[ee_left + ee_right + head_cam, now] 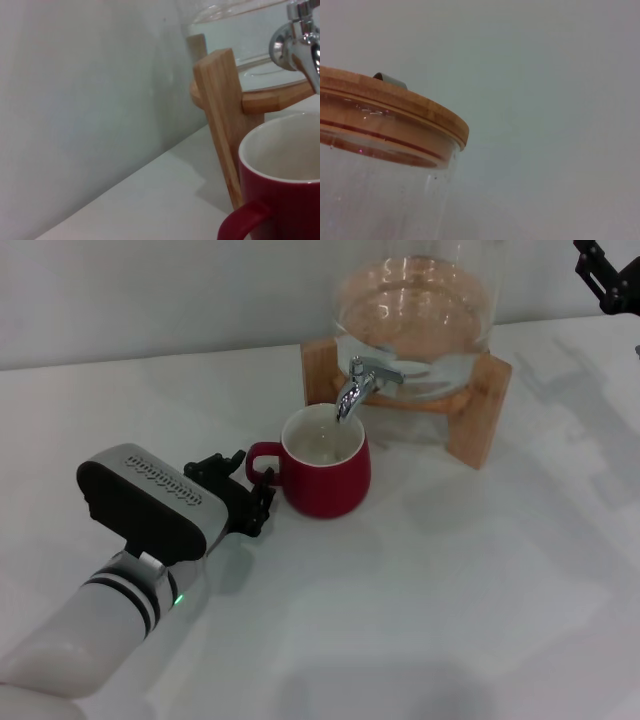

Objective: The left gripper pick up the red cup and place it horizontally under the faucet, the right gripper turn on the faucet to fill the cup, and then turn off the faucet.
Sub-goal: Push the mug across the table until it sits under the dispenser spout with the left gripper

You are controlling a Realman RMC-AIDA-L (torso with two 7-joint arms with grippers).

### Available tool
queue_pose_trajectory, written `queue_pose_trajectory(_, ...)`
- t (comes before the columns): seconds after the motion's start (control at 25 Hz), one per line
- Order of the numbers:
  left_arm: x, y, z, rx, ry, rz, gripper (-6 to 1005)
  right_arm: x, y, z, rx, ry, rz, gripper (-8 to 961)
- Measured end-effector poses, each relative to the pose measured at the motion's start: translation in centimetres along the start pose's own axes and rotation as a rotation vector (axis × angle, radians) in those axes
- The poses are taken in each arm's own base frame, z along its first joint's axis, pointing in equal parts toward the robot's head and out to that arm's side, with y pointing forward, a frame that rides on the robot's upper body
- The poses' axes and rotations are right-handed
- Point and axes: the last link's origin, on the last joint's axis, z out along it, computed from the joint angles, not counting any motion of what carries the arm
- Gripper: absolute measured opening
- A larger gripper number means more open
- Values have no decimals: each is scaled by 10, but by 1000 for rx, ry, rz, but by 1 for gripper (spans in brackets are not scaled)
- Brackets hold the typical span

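Note:
The red cup [325, 480] stands upright on the white table, its white inside open right under the spout of the chrome faucet [355, 385]. Its loop handle points toward my left gripper [250, 483], which sits low on the table beside the handle with its black fingers spread and holding nothing. In the left wrist view the cup [280, 200] and the faucet [297, 42] show close up. My right gripper [605, 275] hangs high at the far right, away from the faucet.
The glass dispenser [420, 310] rests on a wooden stand [480, 410] at the back, close to the wall. Its wooden lid [395, 107] shows in the right wrist view. The white table [450, 620] extends in front.

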Motion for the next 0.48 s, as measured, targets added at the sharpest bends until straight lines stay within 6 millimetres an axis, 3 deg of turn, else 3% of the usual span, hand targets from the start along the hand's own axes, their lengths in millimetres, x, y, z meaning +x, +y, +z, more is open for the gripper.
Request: queue_pose_trajectory(0.48,11,-2,10,-30,-7,48,394,0,0,0,0,-1,1,646)
